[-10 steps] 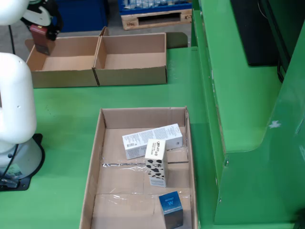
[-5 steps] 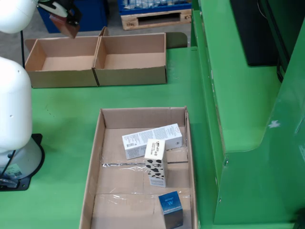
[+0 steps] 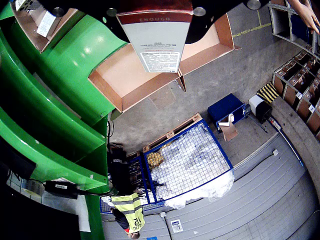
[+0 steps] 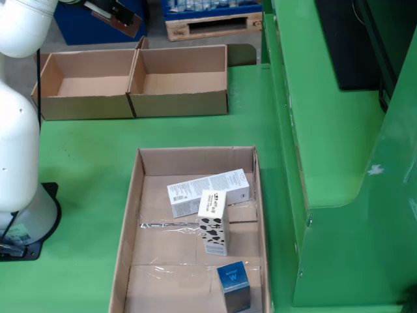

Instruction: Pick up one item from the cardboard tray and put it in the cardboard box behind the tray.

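In the fixed view from the front, my gripper (image 4: 112,12) is high at the top left, shut on a small red and white box (image 4: 125,23) that hangs tilted over the back edge of the left cardboard box (image 4: 85,88). Beside that stands a second open cardboard box (image 4: 179,81). The view that rides on the gripper shows the held box (image 3: 157,45) with a red band, clamped under the gripper (image 3: 155,7), and an open cardboard box (image 3: 135,80) beneath it. The cardboard tray (image 4: 133,215) holds a long white box (image 4: 208,189), a cow-patterned box (image 4: 214,225) and a blue box (image 4: 233,282).
The white arm (image 4: 16,130) and its base stand at the left of the green table (image 4: 85,150). A raised green wall (image 4: 326,130) runs along the right. Behind the boxes are a wooden pallet (image 4: 212,26) and a blue bin (image 4: 98,29). A person in a yellow vest (image 3: 127,212) stands on the floor.
The gripper with the red and white box has risen from the left cardboard box and swung up and to the right, tilting the box. The tray items have not moved.
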### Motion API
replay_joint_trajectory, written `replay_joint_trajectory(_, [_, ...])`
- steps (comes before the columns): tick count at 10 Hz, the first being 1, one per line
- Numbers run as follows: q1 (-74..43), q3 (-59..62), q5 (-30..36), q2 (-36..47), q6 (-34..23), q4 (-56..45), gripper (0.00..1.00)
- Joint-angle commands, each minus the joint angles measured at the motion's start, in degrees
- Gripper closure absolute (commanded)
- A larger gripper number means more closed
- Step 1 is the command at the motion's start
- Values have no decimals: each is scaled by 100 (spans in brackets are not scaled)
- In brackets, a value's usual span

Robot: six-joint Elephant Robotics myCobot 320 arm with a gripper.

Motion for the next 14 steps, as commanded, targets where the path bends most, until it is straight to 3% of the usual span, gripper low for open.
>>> replay_joint_trajectory(1, [-68, 123, 48, 116, -40, 82, 100])
replay_joint_trajectory(11, [-68, 123, 48, 116, -40, 82, 100])
replay_joint_trajectory(14, [-565, 123, -54, -892, 106, 1927, 100])
